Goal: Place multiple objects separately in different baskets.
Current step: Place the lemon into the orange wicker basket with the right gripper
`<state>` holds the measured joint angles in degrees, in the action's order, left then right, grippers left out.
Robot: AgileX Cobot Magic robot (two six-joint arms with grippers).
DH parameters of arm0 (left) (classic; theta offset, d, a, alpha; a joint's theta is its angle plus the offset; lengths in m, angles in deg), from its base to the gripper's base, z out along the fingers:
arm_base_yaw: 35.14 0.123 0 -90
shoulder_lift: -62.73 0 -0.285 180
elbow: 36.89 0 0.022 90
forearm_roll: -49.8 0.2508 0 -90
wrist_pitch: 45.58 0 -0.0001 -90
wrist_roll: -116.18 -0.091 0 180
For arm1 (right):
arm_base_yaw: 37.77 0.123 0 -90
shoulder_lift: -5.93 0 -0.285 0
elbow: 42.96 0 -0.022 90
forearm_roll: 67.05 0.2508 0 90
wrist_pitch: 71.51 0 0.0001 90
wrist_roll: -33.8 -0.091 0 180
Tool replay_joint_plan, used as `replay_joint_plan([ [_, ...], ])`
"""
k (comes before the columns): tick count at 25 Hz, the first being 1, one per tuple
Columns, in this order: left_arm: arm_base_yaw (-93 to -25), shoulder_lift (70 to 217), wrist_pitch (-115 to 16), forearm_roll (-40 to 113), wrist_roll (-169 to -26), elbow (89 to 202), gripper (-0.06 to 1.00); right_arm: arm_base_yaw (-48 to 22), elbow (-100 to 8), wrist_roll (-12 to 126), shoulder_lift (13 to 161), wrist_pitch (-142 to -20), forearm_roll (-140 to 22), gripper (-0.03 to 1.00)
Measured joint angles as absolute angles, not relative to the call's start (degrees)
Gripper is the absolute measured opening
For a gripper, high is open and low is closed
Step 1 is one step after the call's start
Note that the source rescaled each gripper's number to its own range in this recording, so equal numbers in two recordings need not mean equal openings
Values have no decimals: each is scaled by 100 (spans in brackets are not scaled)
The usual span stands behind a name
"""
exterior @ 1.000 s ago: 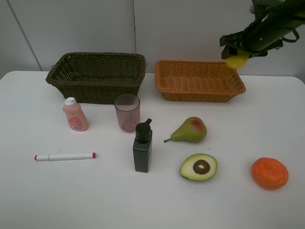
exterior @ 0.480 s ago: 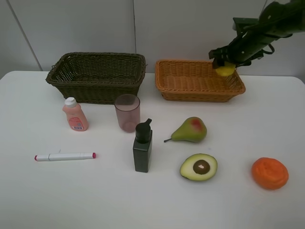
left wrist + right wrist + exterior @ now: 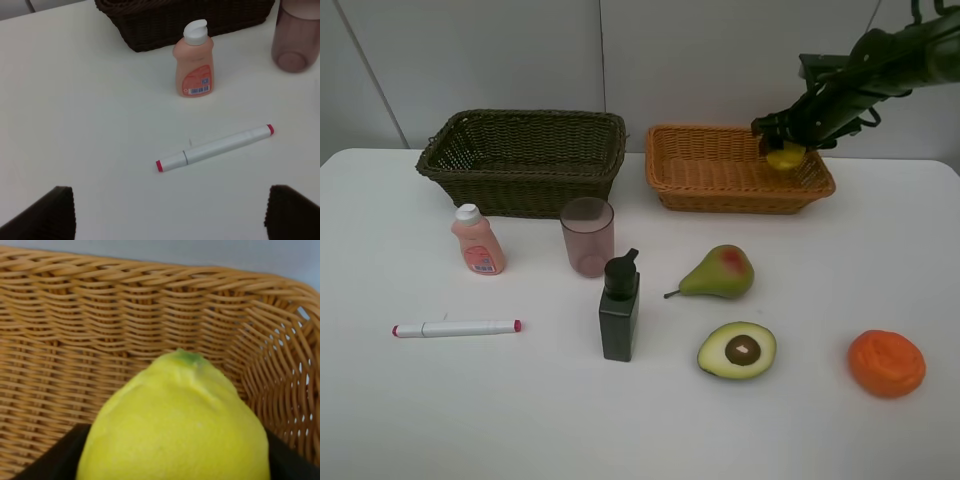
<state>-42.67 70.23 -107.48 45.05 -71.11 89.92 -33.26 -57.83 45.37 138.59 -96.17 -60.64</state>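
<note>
Claw shut on lemon: the right gripper [image 3: 786,144], upper right of the high view, holds the lemon [image 3: 785,157] low over the right end of the tan basket [image 3: 720,200]. This looks like the drop-off step, and the next move likely calls for opening so the fruit settles inside. The left gripper [image 3: 172,220] gapes empty near the marker [image 3: 215,147]. Pear [image 3: 720,272], avocado [image 3: 737,350] and orange [image 3: 886,363] wait lower right. The lemon fills the wrist view, hiding most of the claw; contact with the basket floor cannot be told.
</note>
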Motion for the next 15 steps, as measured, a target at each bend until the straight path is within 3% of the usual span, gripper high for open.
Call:
replay_joint_plan([
  [14, -4267, 7023, -10748, 4505, -7111, 8992, 100, -3326, -5793, 4521, 13859, -9599, -6064, 1],
  [15, -4267, 7023, -10748, 4505, -7111, 8992, 100, -3326, -5793, 4521, 13859, -9599, -6064, 4],
])
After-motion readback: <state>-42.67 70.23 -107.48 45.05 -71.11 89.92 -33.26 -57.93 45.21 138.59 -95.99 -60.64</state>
